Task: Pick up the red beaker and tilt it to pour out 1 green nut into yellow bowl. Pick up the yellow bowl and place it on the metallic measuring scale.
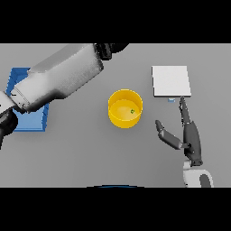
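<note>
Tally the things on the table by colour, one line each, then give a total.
Yellow: 1, the bowl
Green: 1, the nut inside the bowl
Blue: 1, the tray, partly behind the left arm
Pale metallic grey: 1, the scale
Total: 4

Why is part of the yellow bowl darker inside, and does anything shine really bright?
Head view: the yellow bowl has a shaded inner wall on its far side, paler floor around the green nut; the metallic measuring scale looks brightest, flat and pale, with no sharp glare; no strong shadow under the right hand.
</note>
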Robot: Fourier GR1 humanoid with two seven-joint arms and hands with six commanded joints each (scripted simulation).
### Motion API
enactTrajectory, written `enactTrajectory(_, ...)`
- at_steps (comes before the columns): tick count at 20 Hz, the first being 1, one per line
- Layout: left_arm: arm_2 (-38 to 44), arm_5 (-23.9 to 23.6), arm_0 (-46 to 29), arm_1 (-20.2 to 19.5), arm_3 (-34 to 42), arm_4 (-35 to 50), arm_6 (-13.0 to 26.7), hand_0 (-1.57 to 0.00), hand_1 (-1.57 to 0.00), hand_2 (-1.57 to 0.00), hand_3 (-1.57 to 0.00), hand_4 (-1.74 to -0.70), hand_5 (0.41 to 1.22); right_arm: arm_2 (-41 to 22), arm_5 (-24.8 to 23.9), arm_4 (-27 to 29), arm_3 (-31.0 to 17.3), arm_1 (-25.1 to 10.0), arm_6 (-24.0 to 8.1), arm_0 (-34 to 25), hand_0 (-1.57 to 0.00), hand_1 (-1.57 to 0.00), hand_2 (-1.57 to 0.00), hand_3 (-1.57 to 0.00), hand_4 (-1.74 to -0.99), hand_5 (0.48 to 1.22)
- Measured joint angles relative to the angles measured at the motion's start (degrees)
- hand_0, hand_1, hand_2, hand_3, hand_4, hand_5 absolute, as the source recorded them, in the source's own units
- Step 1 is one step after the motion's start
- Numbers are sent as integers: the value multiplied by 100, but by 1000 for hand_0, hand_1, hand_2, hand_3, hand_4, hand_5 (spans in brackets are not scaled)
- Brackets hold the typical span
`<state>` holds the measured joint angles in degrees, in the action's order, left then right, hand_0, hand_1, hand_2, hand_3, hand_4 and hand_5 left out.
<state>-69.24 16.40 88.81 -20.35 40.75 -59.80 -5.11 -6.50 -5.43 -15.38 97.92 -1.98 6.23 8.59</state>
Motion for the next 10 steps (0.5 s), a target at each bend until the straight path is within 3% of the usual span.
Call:
enactTrajectory(4,708,-31,421,-281,-610,640,341,-1571,-1571,-1535,-1397,-1720,1221,27,215,311,58,16,38,33,1,1,1,1,-1193,597)
enactTrajectory(8,1976,-218,281,-652,-1344,1903,1227,-1571,-1571,-1556,-1360,-1732,1221,14,160,250,-63,44,47,-85,1,1,1,1,-1222,592)
enactTrajectory(10,2526,-557,-75,-955,-1467,2590,1381,-1571,-1571,-1562,-1383,-1735,1221,114,248,410,-75,-45,89,-109,1,1,1,1,-1222,590)
